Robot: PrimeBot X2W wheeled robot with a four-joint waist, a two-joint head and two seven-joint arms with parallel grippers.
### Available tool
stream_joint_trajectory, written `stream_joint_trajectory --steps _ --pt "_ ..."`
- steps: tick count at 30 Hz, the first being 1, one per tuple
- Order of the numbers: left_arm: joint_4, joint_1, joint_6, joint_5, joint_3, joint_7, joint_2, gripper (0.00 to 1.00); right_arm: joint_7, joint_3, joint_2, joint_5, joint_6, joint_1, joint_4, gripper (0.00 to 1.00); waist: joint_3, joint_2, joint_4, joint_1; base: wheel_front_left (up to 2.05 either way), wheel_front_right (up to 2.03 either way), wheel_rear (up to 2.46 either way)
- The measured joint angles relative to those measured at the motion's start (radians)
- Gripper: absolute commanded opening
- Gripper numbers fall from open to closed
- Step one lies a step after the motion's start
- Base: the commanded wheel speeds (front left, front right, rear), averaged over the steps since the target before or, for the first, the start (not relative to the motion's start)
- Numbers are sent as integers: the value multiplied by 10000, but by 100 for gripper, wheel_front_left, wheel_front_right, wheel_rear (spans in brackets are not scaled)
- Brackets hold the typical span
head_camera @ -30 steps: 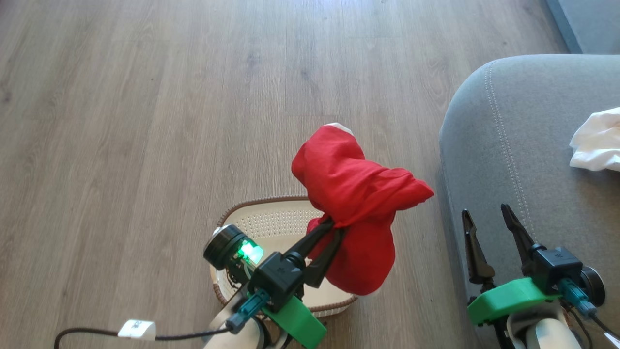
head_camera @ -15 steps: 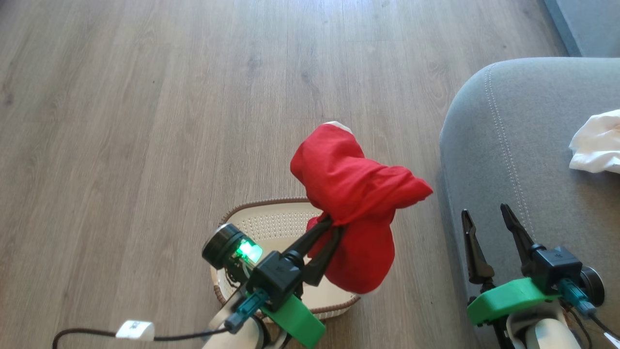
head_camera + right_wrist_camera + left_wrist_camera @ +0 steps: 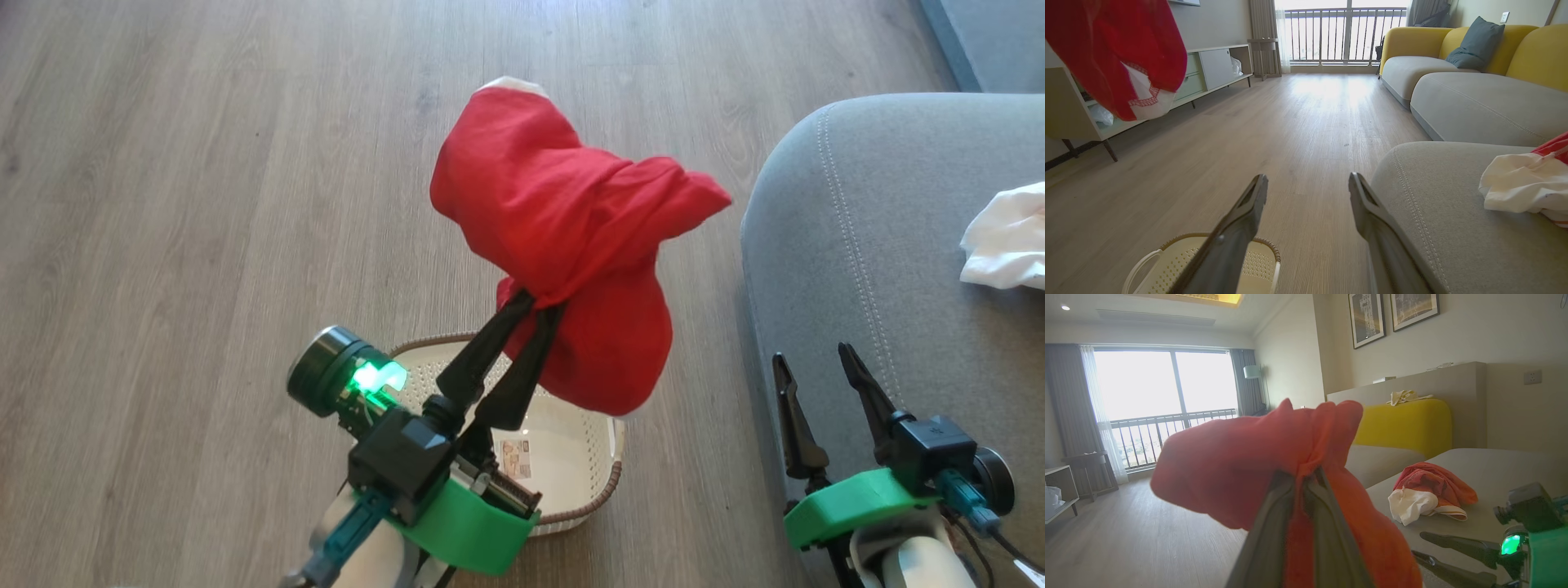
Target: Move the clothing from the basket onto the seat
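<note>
Over wood floor [image 3: 204, 204], red clothing [image 3: 563, 204] half-hides the left pincer [image 3: 535, 304].

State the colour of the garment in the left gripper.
Garment: bright red, white-trimmed; right wrist view.

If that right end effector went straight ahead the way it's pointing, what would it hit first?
Probably the wooden floor, close beside the seat. The right end effector may graze the cushion's rounded edge, though depth is unclear.

Wood-plank floor [image 3: 245, 163]. Low white cabinet [image 3: 1212, 69] along the wall. Dark grey pillow [image 3: 1478, 41] leaning on yellow backrest [image 3: 1531, 53]. Two framed pictures [image 3: 1367, 318] on the wall. Balcony window [image 3: 1163, 388], grey curtains [image 3: 1069, 416].
</note>
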Motion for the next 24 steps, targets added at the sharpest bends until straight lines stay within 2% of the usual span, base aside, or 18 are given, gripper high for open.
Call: stream_joint_trajectory --steps 12,24 --pt "-244 4 104 6 17 0 2 0 2 182 -36 50 0 -5 -199 100 -54 0 -139 0 0 0 0" --pt "75 39 73 121 35 0 2 0 0 527 -989 500 0 57 -2374 100 -45 0 -308 0 0 0 0"
